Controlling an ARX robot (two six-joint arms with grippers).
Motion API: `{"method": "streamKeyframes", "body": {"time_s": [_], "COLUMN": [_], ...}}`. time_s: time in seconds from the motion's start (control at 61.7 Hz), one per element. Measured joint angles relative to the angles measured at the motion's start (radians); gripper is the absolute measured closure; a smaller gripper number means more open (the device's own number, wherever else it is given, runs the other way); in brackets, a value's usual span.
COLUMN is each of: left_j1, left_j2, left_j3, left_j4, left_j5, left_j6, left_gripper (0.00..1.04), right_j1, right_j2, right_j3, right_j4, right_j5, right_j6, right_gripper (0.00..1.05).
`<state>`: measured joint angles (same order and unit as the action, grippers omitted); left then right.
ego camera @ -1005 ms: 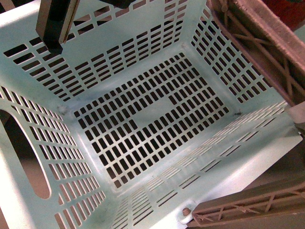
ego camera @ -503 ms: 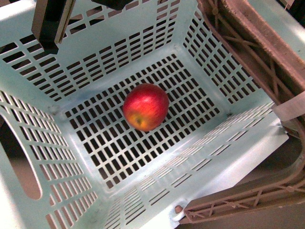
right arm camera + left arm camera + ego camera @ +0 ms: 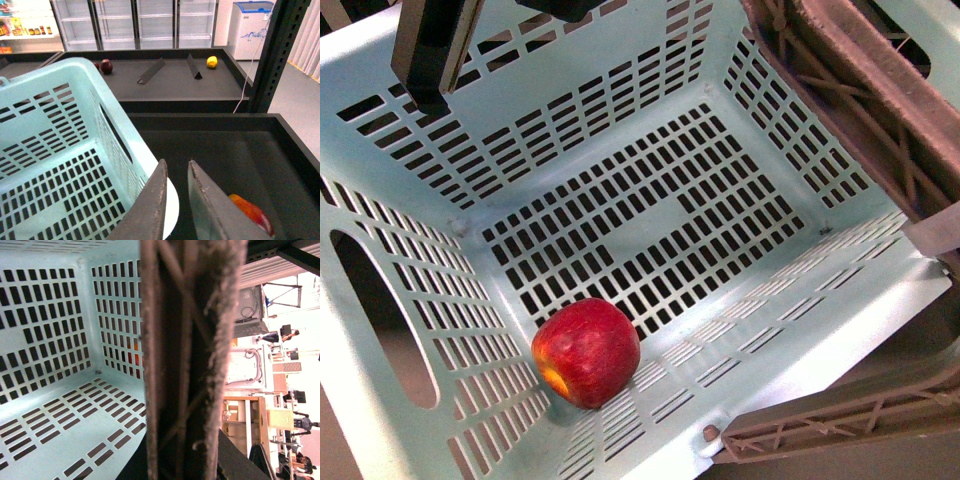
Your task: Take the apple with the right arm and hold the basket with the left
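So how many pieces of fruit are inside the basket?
1: the apple lies in the near-left floor corner of the basket, against its walls. Nothing else shows on the floor.

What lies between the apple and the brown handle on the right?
Front view: only bare slotted floor and wall of the basket lie between the apple and that handle.

I read the brownish latticed handle [image 3: 192, 360] running vertically through frame centre, very close. The aqua slotted basket [image 3: 60, 365] interior fills the frame's left half.
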<state>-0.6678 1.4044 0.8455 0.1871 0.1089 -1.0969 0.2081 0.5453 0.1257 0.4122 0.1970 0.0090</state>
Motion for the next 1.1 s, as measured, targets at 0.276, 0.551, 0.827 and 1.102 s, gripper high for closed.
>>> {"method": "streamKeyframes", "body": {"time_s": [0.276, 0.551, 0.827, 1.102], "left_j1": [0.0, 0.0, 0.0, 0.0], "left_j2": [0.0, 0.0, 0.0, 0.0], "left_j3": [0.0, 0.0, 0.0, 0.0], "left_j4": [0.0, 0.0, 0.0, 0.0], "left_j5": [-0.001, 0.003, 0.002, 0.002], "left_j6": [0.0, 0.0, 0.0, 0.0], "left_gripper": [0.98, 0.98, 0.98, 0.98], "right_j1": [-0.086, -0.204, -0.205, -0.205], "right_j2": [-0.121, -0.227, -0.324, -0.526], "right_j3": [-0.056, -0.089, -0.104, -0.103], "right_j4": [-0.064, -0.139, -0.19, -0.404], "right_j5": [-0.081, -0.195, -0.197, -0.195], "right_j6": [-0.003, -0.004, -0.004, -0.004], "right_gripper": [1.03, 1.03, 1.03, 1.03]}}
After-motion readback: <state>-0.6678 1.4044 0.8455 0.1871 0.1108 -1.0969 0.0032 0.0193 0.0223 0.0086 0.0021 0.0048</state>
